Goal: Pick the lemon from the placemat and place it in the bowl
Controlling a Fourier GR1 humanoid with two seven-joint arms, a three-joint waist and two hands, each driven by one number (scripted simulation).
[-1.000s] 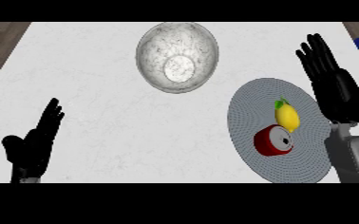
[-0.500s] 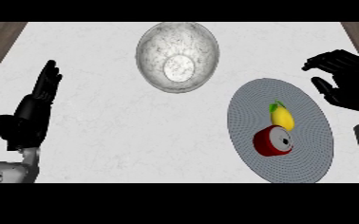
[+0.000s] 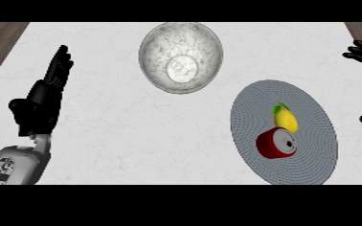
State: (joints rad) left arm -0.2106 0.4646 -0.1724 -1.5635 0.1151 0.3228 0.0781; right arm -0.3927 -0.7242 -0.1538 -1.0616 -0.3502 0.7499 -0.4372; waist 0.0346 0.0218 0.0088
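Lemon point(image 3: 286, 118) on placemat point(image 3: 311, 159), left hand point(image 3: 44, 99) flat and released, right hand point(image 3: 354, 51) barely visible, state unclear

Left hand point(image 3: 44, 98): black, slim segmented fingers with a thumb, matte surface with dull highlights.
Left forearm point(image 3: 21, 165): pale grey rounded casing, small dark markings near its lower edge, joined to the hand at a narrow wrist.
Right hand point(image 3: 356, 52): black; only a sliver shows at the view's right edge.
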